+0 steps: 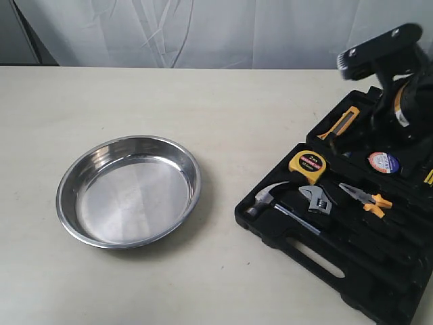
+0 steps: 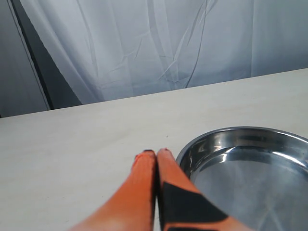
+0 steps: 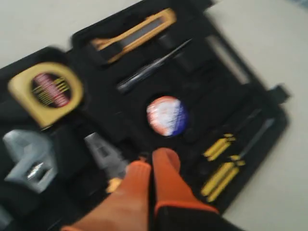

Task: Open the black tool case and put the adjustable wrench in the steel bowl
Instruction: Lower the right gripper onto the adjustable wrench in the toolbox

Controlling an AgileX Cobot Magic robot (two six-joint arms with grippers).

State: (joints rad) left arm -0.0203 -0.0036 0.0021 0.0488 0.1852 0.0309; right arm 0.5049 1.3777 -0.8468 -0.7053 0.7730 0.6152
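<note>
Adjustable wrench (image 1: 316, 200) rests inside the open black tool case (image 1: 379, 298), steel bowl (image 1: 62, 200) well clear of it. Over the case the right gripper (image 3: 153, 161) hangs pinched shut, empty; it should spread, then straddle the wrench squarely.

The bowl (image 1: 132, 196) on the left is mirror-bright silver, the table (image 1: 203, 101) pale cream. The case (image 1: 379, 288) on the right is black. Its tape measure (image 1: 306, 162) is yellow with a red label, the wrench (image 1: 316, 198) silver-headed, the pliers (image 1: 369, 198) orange-handled, the round disc (image 1: 381, 161) red, white and blue.
</note>
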